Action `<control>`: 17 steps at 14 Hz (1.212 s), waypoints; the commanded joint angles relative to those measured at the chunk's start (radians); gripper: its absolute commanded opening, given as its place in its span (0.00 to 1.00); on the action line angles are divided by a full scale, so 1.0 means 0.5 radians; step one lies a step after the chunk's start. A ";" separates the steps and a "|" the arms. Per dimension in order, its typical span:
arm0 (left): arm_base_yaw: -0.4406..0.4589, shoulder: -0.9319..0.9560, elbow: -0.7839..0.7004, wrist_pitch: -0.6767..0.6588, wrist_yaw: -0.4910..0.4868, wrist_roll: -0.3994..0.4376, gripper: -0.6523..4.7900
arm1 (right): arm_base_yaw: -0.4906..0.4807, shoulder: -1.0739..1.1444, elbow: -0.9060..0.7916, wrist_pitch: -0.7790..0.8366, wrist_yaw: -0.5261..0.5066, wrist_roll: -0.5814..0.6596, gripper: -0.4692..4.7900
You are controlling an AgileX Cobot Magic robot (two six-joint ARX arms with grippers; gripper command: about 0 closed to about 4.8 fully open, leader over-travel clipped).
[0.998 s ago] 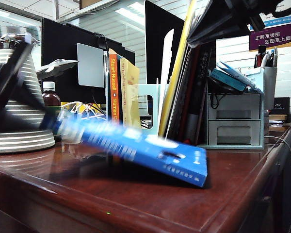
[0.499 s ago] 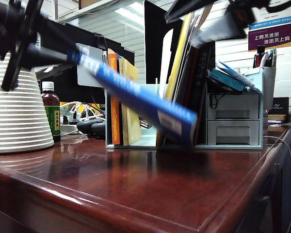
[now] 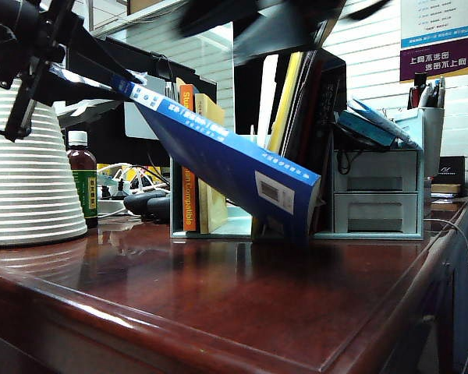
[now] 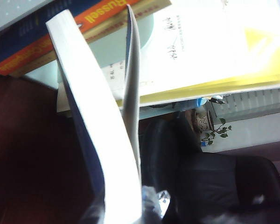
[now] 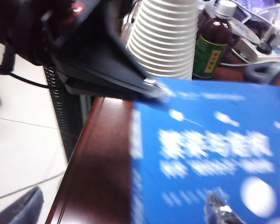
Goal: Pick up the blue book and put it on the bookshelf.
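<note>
The dark red polished wooden desk point(image 3: 218, 312) runs bare in front. Above it the thin bright-blue paperback book point(image 3: 218, 160) hangs on a steep slant: its lower corner is down at the front edge of the pale mint-teal plastic bookshelf with upright dividers point(image 3: 238, 167), while its upper corner is pinched by the left gripper point(image 3: 113, 82), whose black jaws are clamped on that corner at the upper left of the exterior view.

The book looks light and slim, but floppy. In the left wrist view its white page block point(image 4: 95, 140) bows and the cover peels away from the pages, so a corner hold probably lets it sag and fan open. A grip nearer the spine, or support under the lower edge, would likely keep it flat. The glossy cover may slip.

The right gripper point(image 5: 219, 210) shows one blurred tip over the cover and the other off to the left of the book; its jaws are wide apart.

Farther back, inside the rack, stand the orange-spined book point(image 3: 186, 156) and leaning yellow folders point(image 3: 285, 101). The slot between them looks narrow for a bending book.
</note>
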 commanded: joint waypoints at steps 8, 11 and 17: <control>0.005 -0.098 0.042 0.121 0.192 -0.032 0.11 | 0.150 0.111 0.014 0.250 0.322 -0.006 1.00; 0.005 -0.244 0.042 0.038 0.208 0.001 0.11 | 0.098 -0.135 0.014 0.253 0.514 -0.006 1.00; 0.003 -0.340 0.191 -0.124 0.137 0.072 0.11 | 0.089 -0.277 0.013 0.187 0.385 -0.006 1.00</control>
